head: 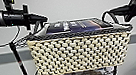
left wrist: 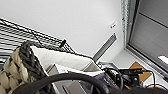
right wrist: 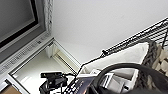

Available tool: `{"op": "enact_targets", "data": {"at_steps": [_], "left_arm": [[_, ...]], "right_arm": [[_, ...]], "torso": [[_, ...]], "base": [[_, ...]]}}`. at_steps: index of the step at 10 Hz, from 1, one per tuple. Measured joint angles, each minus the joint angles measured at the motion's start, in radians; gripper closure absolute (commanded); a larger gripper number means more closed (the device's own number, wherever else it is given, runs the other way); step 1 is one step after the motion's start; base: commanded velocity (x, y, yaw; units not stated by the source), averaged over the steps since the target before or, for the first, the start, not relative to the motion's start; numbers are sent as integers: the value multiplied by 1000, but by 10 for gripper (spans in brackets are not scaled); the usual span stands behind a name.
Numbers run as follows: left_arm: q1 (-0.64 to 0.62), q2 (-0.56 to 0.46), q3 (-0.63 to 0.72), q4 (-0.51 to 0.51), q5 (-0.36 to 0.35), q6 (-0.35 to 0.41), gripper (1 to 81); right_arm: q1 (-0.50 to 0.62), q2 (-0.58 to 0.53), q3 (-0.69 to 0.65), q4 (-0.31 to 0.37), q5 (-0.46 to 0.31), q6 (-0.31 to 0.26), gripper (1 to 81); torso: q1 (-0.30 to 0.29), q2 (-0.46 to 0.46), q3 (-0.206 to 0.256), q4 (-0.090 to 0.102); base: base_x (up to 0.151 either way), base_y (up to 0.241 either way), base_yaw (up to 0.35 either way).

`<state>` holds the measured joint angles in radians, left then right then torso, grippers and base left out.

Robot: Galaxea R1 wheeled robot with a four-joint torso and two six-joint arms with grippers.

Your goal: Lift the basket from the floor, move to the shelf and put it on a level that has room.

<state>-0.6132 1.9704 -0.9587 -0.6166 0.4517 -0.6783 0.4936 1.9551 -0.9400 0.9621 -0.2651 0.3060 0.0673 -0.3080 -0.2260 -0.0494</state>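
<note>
Hands' [head: 41, 18] grip unclear at the basket [head: 79, 53]; its dark book's [head: 76, 26] lettering unreadable.

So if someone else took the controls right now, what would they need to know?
Left gripper and right gripper: each at a handle end of the basket; whether their fingers are shut cannot be seen.
Basket: up off the floor, level with the shelf's top tier, a dark book lying in it.
Done: lifted and brought to the shelf.
Left: raise the basket above the top tier, set it on there, then let go.
</note>
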Motion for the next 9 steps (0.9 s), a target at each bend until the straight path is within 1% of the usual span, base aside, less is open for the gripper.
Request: {"op": "enact_targets", "data": {"at_steps": [4,7,9], "left_arm": [[-9,53,-84,-24,11,0,811],[-54,84,-123,-37,23,-1,811],[-75,103,-150,-47,31,0,811]], "right_arm": [[33,46,-88,0,-47,17,811],[69,64,-131,3,-63,22,811],[99,84,-164,3,-99,33,811]], "torso": [[0,0,0,0],[0,0,0,0],[0,0,0,0]], "base": [[0,0,0],[0,0,0],[0,0,0]]}}
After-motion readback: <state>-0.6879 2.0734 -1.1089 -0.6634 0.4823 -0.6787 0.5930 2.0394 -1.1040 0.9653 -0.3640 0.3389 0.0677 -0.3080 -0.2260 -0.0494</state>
